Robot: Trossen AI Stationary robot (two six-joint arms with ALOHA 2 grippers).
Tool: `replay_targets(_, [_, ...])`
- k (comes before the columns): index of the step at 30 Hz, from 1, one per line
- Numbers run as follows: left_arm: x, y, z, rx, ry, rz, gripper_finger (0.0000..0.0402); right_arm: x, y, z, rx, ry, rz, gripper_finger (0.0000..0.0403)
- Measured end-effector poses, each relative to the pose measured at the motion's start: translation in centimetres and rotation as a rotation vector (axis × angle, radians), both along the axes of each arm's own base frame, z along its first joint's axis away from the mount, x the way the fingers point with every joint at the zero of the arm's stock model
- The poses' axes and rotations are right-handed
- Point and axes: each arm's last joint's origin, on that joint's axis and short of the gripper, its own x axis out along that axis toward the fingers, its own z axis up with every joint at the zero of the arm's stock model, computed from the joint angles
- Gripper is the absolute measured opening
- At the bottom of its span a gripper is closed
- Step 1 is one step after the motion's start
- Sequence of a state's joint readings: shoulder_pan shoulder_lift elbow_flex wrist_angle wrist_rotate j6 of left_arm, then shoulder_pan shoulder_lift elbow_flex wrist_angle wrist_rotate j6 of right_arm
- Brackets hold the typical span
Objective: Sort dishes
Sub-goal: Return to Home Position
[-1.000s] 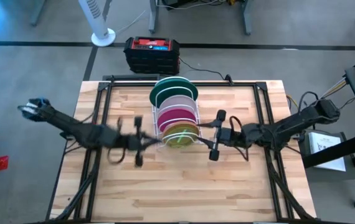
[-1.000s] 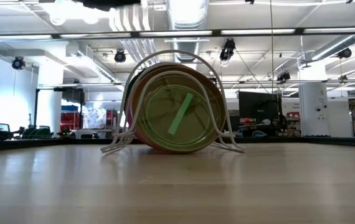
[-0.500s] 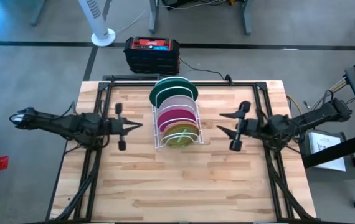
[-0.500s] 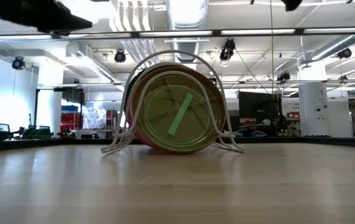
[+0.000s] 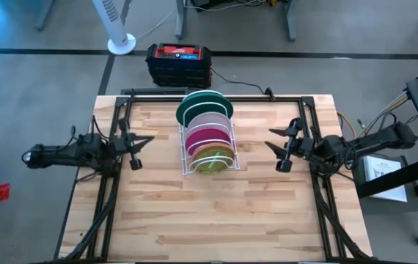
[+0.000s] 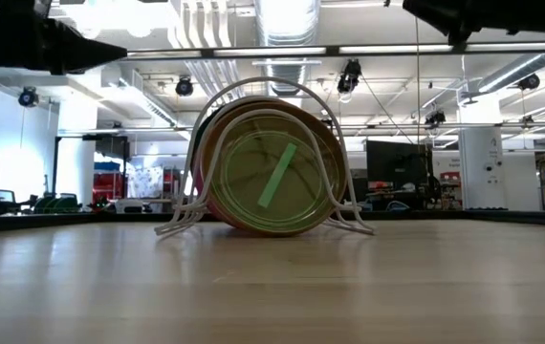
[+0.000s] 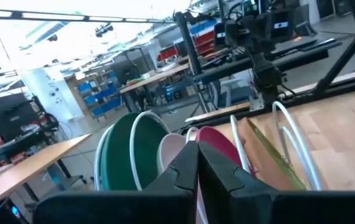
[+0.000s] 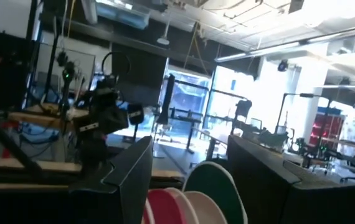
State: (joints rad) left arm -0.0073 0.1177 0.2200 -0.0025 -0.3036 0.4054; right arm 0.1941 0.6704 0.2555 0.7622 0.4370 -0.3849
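Note:
Five plates stand on edge in the slots of the white wire rack [image 5: 207, 147] at the table's middle: dark green [image 5: 203, 105] farthest, then white [image 5: 210, 120], magenta [image 5: 206, 136], brown [image 5: 216, 152], and the small lime-green one [image 5: 210, 165] nearest, which stands in the middle of the low view [image 6: 272, 177]. My left gripper [image 5: 152, 139] hovers left of the rack with its fingers shut and empty [image 7: 197, 152]. My right gripper [image 5: 269, 138] hovers right of the rack, open and empty [image 8: 190, 180]. Both point at the rack.
Bare wooden tabletop [image 5: 209, 220] lies on the near side of the rack and on both sides of it. A black and red box [image 5: 179, 63] stands on the floor beyond the far edge. Black frame rails [image 5: 114, 183] run along the table's left and right sides.
Both grippers have drawn back from the rack, the left toward the table's left edge and the right toward its right edge, both also shifting a little toward the far edge. The plates and the rack have stayed still.

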Motion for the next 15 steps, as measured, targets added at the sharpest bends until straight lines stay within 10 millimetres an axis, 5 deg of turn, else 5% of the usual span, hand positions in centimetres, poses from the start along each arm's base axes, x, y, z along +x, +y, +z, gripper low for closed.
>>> replay_targets(7, [0.1,1.3,-1.4,0.002,0.057,0.037,0.0000,0.0,-1.5,-0.9,0.003,0.009,-0.037,0.0199])
replay_targets(15, [-1.2,1.5,-2.4,-0.109,0.119,-0.032,0.0000,-2.5,-1.6,-3.0,0.046,-0.054,-0.014,0.0199])
